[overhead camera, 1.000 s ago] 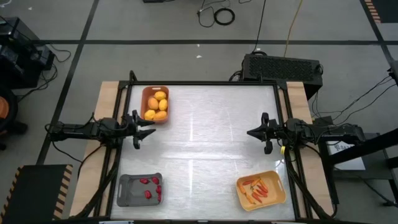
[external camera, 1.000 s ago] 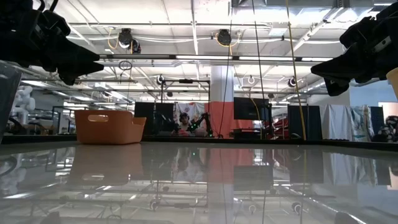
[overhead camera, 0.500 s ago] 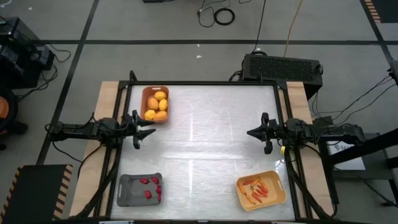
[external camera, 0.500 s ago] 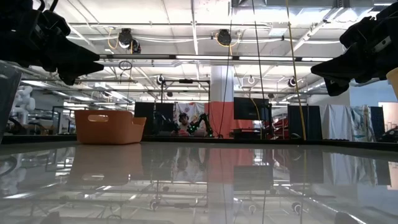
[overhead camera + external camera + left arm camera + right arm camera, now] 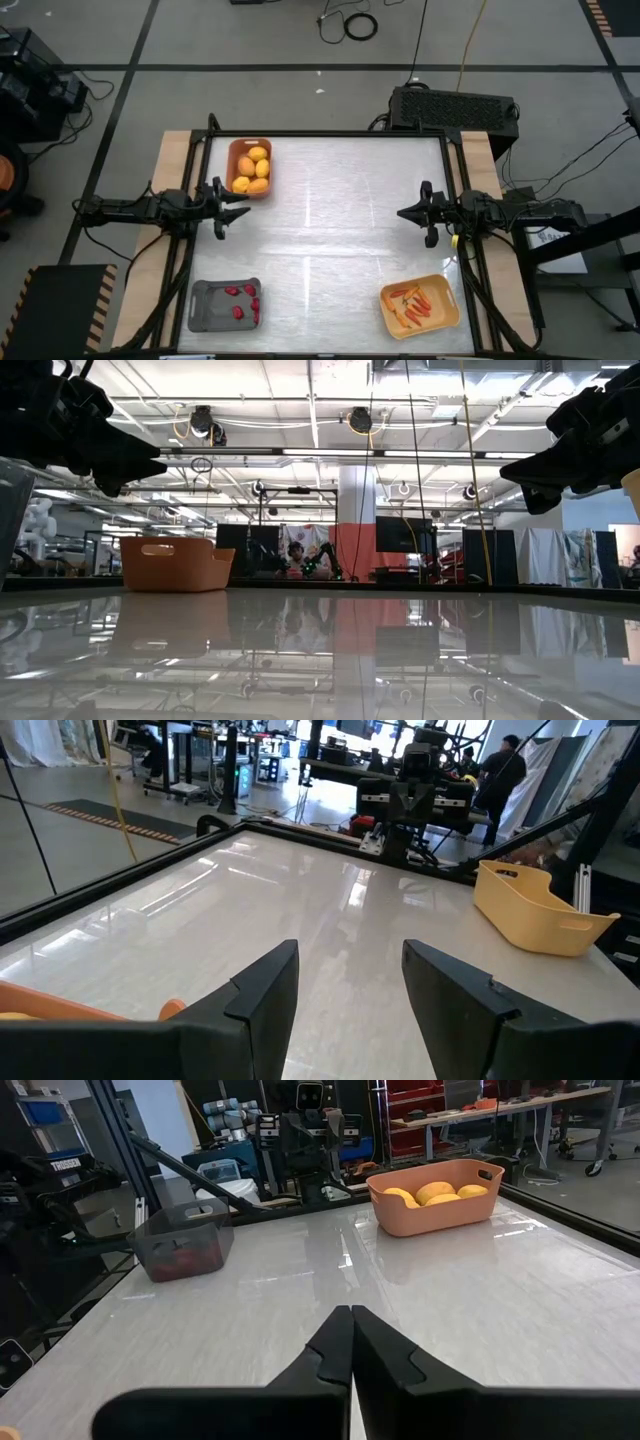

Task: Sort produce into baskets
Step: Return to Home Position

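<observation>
The table point(image 5: 330, 220) has a pale, glossy top with a dark frame and wooden strips on both sides. It shines so much that the ceiling lamps and the room are mirrored in it.

The produce lies in three baskets. The orange-brown basket point(image 5: 232, 160) stands at the far left of the table and holds the mangoes point(image 5: 255, 170). The grey basket point(image 5: 205, 305) stands at the near left corner with the chillies point(image 5: 240, 300) inside. The yellow basket point(image 5: 445, 312) stands at the near right corner with the carrot sticks point(image 5: 412, 303) inside. The middle of the table is bare.

The left gripper point(image 5: 240, 204) hangs over the left edge, just beside the orange-brown basket. Its fingers stand well apart and hold nothing. The right gripper point(image 5: 402, 213) hangs over the right edge, across from it. Its fingers are pressed together with nothing between them.

Around the table there is a grey floor point(image 5: 250, 40) with dark lines. A black box point(image 5: 455, 108) sits behind the far right corner, and cables point(image 5: 350, 25) lie beyond it. Across the room I see a high ceiling point(image 5: 250, 410) with beams and lamps, a red and white column point(image 5: 355, 525), and a person point(image 5: 497, 760) in dark clothes far off.
</observation>
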